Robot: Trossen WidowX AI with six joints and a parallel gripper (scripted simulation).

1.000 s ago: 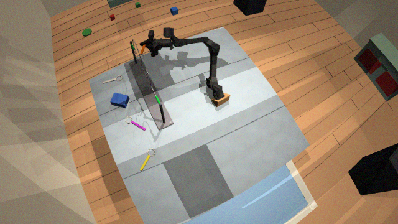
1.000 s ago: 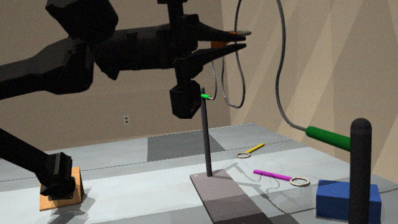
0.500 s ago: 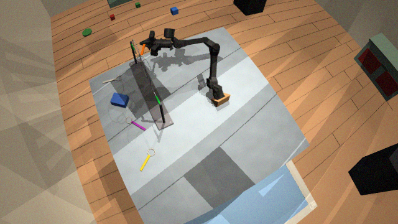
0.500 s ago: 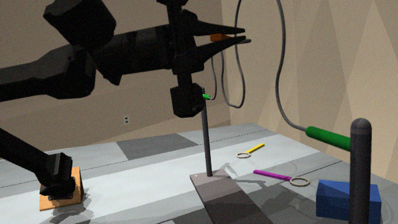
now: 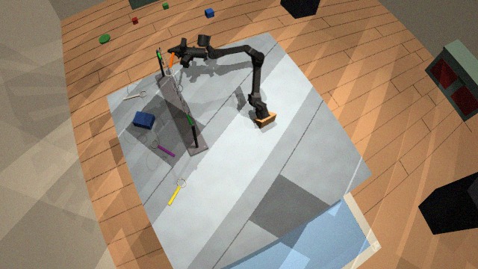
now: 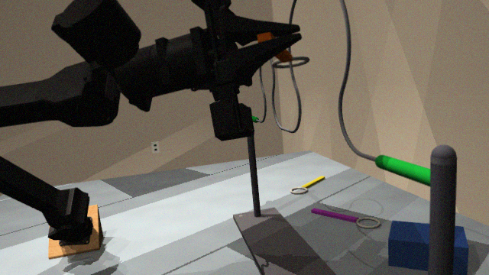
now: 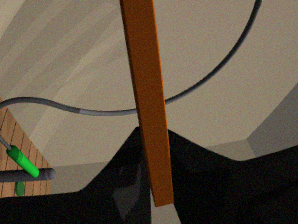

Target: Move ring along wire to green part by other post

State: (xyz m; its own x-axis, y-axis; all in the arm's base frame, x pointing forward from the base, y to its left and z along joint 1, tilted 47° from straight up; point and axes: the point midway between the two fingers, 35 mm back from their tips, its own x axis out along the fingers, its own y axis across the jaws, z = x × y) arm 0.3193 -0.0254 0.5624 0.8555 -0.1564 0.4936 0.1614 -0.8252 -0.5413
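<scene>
My gripper [image 5: 172, 51] [image 6: 296, 33] [image 7: 148, 132] is shut on the orange handle [image 5: 172, 60] [image 6: 265, 37] [image 7: 146, 90] and holds it high up, near the far post [image 5: 161, 67] [image 6: 253, 176]. In the exterior view the ring [image 5: 169, 72] [image 6: 292, 62] lies level just below the fingertips, with the thin grey wire [image 6: 294, 88] [image 7: 205, 87] running up through it. I cannot tell whether they touch. A short green part [image 5: 158, 56] [image 6: 255, 119] [image 7: 25, 162] sits at the far post's top. The other green part [image 5: 189, 119] [image 6: 405, 169] joins the near post [image 5: 194, 136] [image 6: 443, 206].
Both posts stand on a dark base plate [image 5: 183, 112] [image 6: 267, 237]. On the table lie a blue block [image 5: 143, 119] [image 6: 412, 244], a purple-handled ring [image 5: 165, 150] [image 6: 334, 215], a yellow-handled ring [image 5: 175, 194] [image 6: 313, 181] and a white-handled ring [image 5: 132, 96]. The arm's base [image 5: 265, 119] [image 6: 72, 237] stands right of the plate.
</scene>
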